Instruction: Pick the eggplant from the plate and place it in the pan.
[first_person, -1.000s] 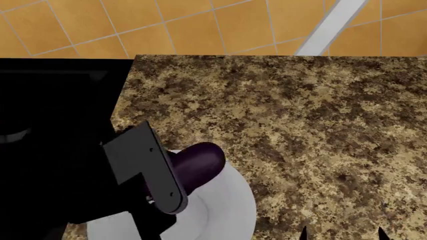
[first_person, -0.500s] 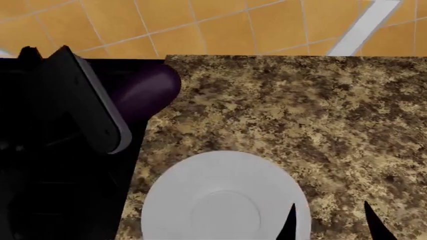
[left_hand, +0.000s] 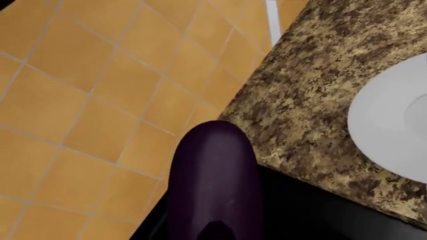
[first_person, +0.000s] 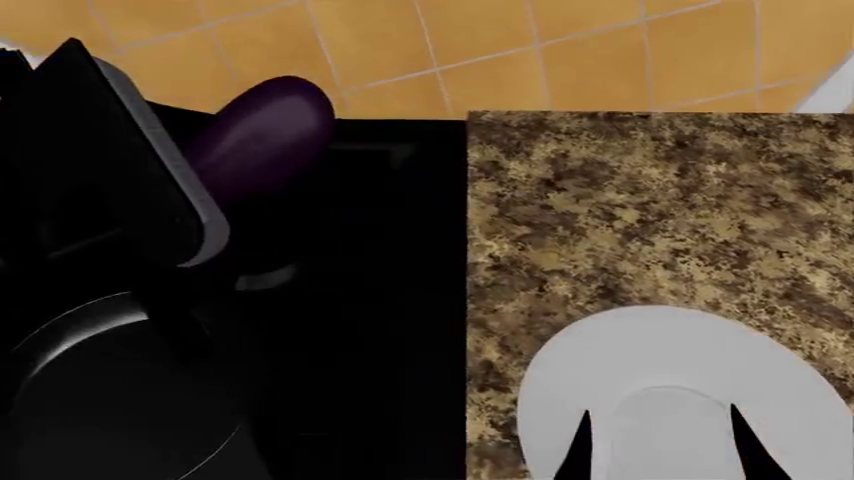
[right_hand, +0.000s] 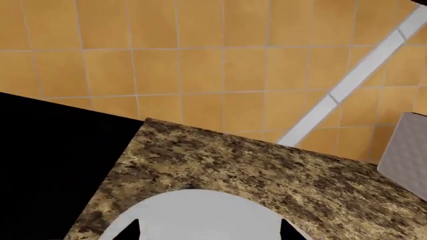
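The dark purple eggplant (first_person: 260, 130) is held in my left gripper (first_person: 200, 170), raised over the black stovetop at the far left; it fills the lower middle of the left wrist view (left_hand: 213, 185). The black pan (first_person: 114, 400) lies below it at the lower left, only its rim showing. The white plate (first_person: 667, 350) sits empty on the granite counter at the lower right; it also shows in the left wrist view (left_hand: 393, 125) and the right wrist view (right_hand: 200, 215). My right gripper (first_person: 658, 445) hovers open over the plate, its fingertips (right_hand: 130, 231) spread wide.
The black stovetop (first_person: 374, 300) adjoins the speckled brown granite counter (first_person: 641, 210). An orange tiled wall (first_person: 534, 50) stands behind with a white strip (right_hand: 360, 70). A grey object (right_hand: 407, 150) stands at the counter's far right.
The view has swung left: the plate shifted right and the pan came into sight. My left gripper still carries the eggplant, now over the stovetop near the pan.
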